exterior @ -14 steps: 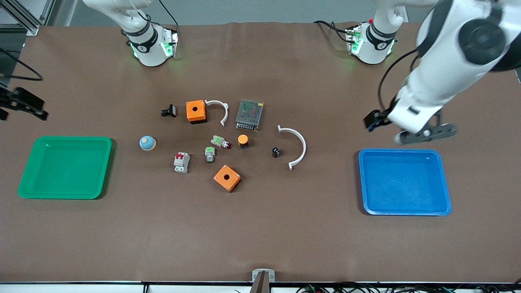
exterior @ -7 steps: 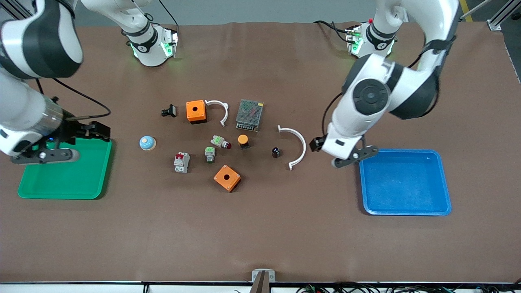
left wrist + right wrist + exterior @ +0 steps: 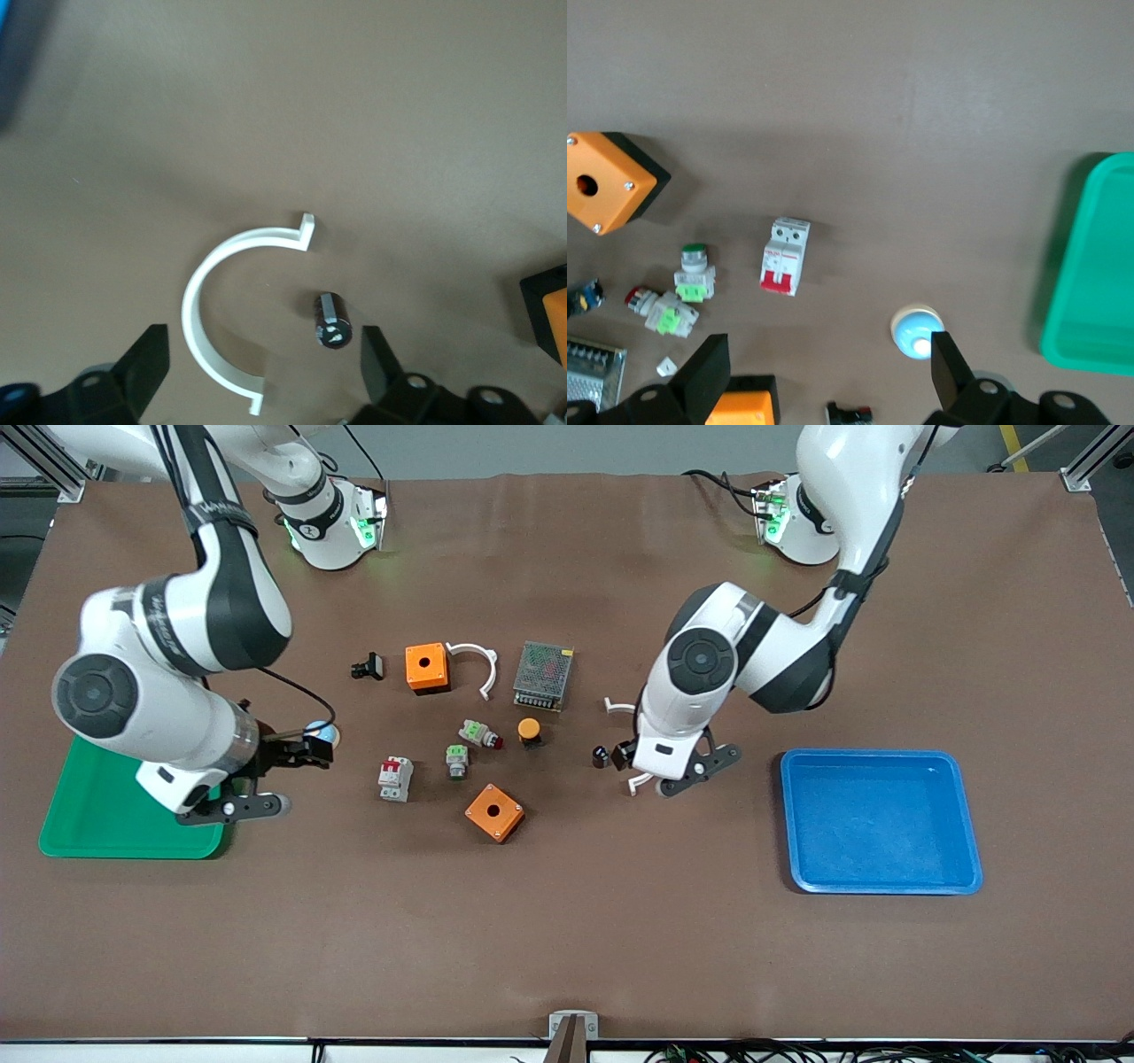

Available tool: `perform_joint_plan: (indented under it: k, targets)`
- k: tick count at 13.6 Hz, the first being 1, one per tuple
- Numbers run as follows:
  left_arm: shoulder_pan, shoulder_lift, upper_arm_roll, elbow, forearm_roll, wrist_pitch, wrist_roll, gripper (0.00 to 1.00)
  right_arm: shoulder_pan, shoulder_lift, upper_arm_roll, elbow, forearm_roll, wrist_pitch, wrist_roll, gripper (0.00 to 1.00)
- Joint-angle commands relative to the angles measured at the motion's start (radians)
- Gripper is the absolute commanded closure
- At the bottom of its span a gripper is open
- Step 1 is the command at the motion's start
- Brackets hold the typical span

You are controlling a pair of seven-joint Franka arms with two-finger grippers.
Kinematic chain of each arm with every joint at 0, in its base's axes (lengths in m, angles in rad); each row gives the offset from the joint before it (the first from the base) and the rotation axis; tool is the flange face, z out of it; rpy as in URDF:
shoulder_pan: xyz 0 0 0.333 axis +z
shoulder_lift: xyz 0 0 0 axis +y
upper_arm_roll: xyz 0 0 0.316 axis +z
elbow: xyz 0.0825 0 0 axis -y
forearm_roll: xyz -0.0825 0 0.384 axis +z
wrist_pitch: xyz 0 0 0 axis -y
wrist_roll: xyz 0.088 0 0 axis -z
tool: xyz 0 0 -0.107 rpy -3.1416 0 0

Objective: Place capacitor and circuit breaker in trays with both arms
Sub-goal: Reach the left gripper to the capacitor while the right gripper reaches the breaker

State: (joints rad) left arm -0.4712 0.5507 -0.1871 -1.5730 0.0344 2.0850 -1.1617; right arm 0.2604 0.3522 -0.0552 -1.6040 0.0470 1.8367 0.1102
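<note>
The capacitor (image 3: 331, 321) lies on the surface inside a white arc (image 3: 213, 301), under the spread left tool (image 3: 261, 359) — light, round, may roll; pinch its sides. The breaker (image 3: 785, 258) — stiff, boxy — lies near the spread right tool (image 3: 824, 372).

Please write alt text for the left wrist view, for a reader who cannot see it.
The left gripper, jaws open, hangs over the brown table above a small black capacitor lying beside a white curved bracket. An orange box's corner shows at the picture's edge.
</note>
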Motion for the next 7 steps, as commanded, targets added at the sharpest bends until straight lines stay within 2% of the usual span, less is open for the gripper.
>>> perform_joint_plan:
  k: [1,2,5,7]
  targets:
    - [-0.035,0.058,0.006,0.019,0.002,0.044,-0.071,0.16,0.037,0.001,-0.006,-0.071,0.019,0.074,0.094,0.0]
    - [-0.044,0.076,0.006,0.019,0.002,0.05,-0.084,0.2,0.046,0.011,-0.006,-0.092,0.019,0.106,0.114,0.0]
    - [-0.076,0.135,0.006,0.019,0.002,0.125,-0.131,0.24,0.069,0.024,-0.005,-0.18,0.019,0.229,0.154,0.0]
    - [-0.086,0.162,0.006,0.019,0.001,0.177,-0.165,0.29,0.071,0.043,-0.005,-0.194,0.02,0.246,0.157,0.0]
